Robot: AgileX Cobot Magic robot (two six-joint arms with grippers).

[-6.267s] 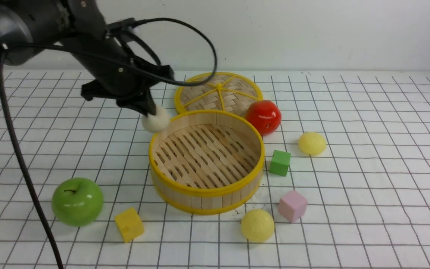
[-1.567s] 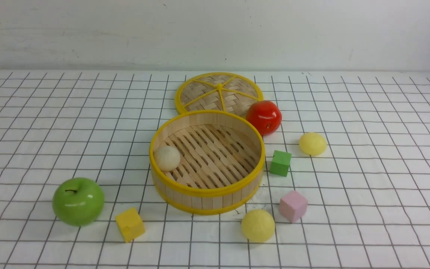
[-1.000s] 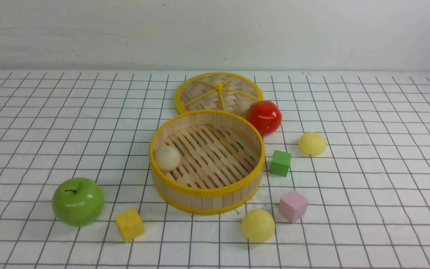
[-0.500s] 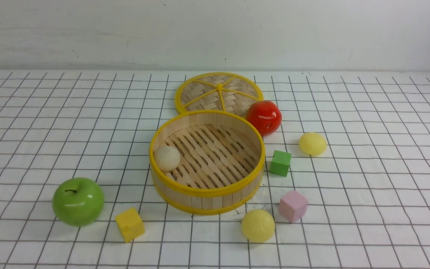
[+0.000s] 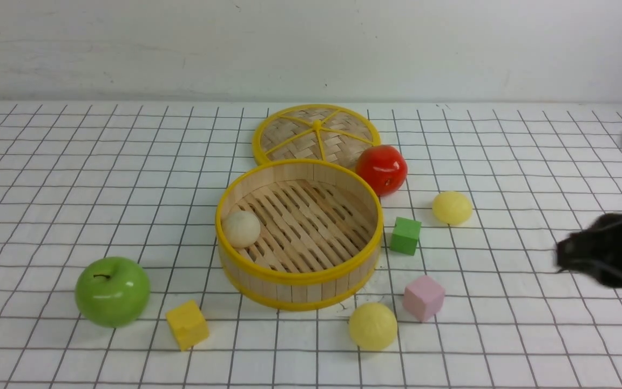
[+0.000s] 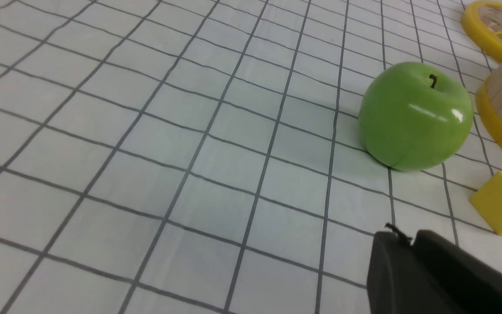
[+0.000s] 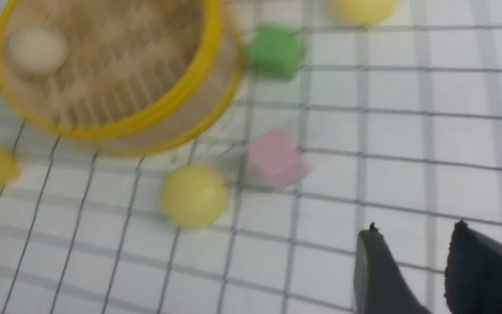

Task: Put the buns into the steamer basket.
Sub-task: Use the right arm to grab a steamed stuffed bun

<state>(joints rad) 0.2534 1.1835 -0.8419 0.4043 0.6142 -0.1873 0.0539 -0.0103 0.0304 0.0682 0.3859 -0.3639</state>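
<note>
Front view: white bun (matte, domed) sits inside the basket at its left wall; near yellow bun and far yellow bun lie outside. Right gripper narrowly parted, empty; left gripper, can't tell.

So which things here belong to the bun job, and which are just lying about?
Job: steamer basket; beige bun, already in it; near yellow bun and far yellow bun, both outside it.
Lying about: woven lid, red fruit, green apple, yellow cube, green cube, pink cube.
</note>
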